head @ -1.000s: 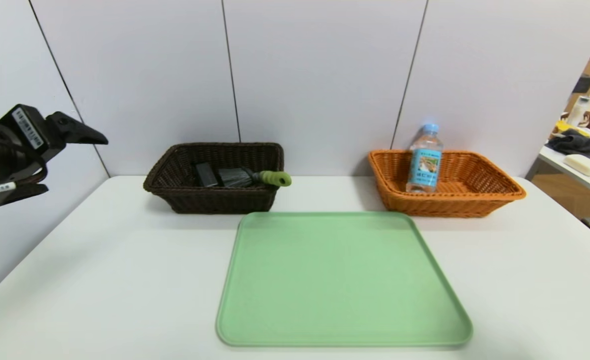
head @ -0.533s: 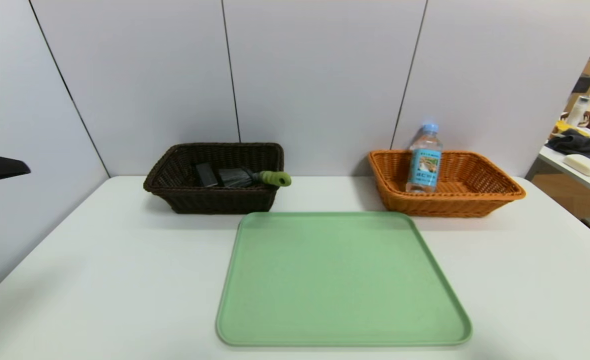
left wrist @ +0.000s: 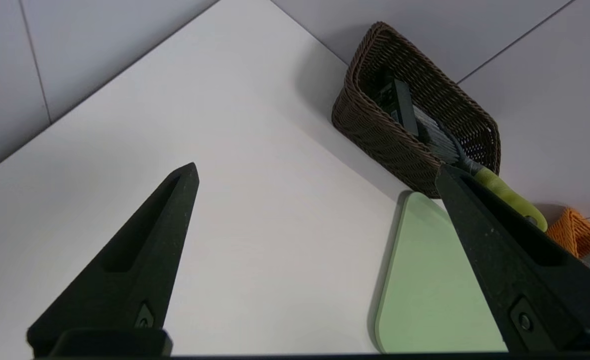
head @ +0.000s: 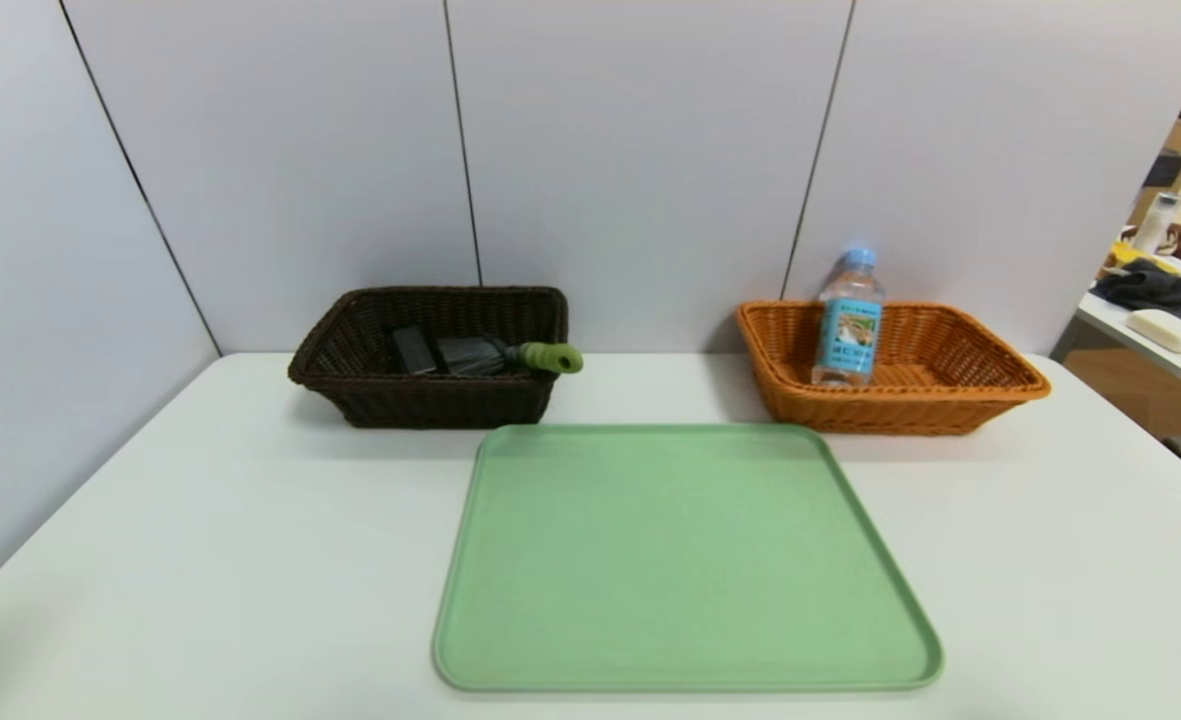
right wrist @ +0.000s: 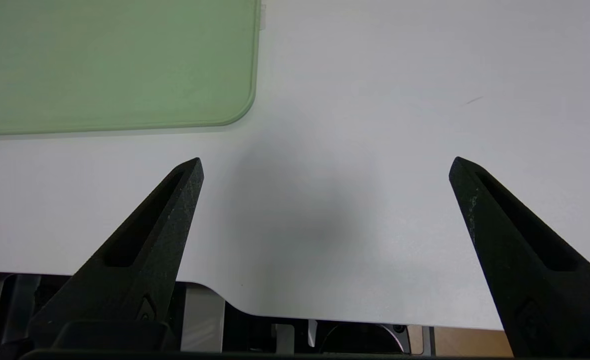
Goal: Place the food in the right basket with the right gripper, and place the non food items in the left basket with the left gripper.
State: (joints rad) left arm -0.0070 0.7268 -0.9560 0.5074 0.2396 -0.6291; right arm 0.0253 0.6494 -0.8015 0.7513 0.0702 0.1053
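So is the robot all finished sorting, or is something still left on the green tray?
It looks finished. The water bottle stands in the orange basket; the scrub brush and a dark item beside it lie in the dark brown basket. The green tray holds nothing. The left end effector and right end effector are open, holding nothing.

Left basket [head: 430, 395]: dark brown wicker, rough weave. Right basket [head: 950, 385]: orange-tan wicker. Water bottle [head: 850, 320]: clear glossy plastic, paper-like label. Brush [left wrist: 479, 172]: bristles, smooth olive handle. Tray [head: 685, 560]: matt green plastic. Bench [head: 200, 520]: smooth white. Fingers [right wrist: 160, 235]: matt black, grainy.
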